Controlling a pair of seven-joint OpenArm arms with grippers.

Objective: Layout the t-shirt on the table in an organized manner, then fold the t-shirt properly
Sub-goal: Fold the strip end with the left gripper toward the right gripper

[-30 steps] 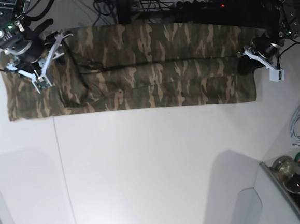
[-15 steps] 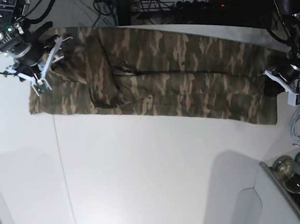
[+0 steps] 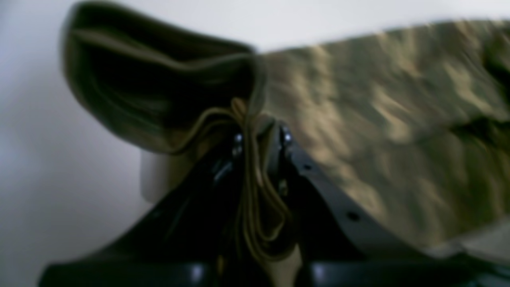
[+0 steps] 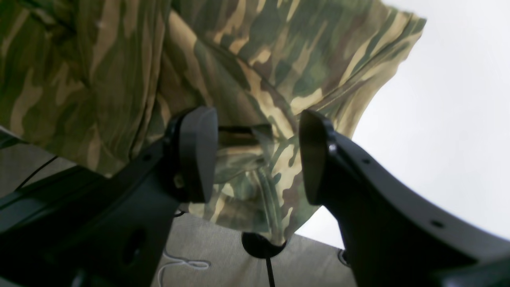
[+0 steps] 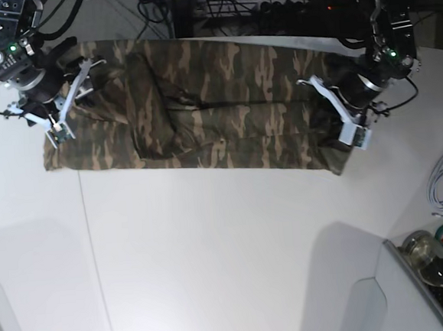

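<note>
Although the camouflage t-shirt [image 5: 202, 109] is already narrowed into a long band at the white table's [image 5: 228, 249] twelve o'clock side, cross folds are judged outstanding. Its three o'clock end is clamped in the left gripper [image 5: 346, 121]; the right gripper [image 5: 67, 105] stands open over the nine o'clock end.

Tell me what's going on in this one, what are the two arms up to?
Two robot arms are working a camouflage t-shirt lying in a long, partly folded strip across the far side of the white table. The left gripper is shut on a bunched edge of the cloth at one end. At the other end, the right gripper has its jaws open around a fold of fabric without pinching it. The shirt is wrinkled and not neatly folded yet.
</note>
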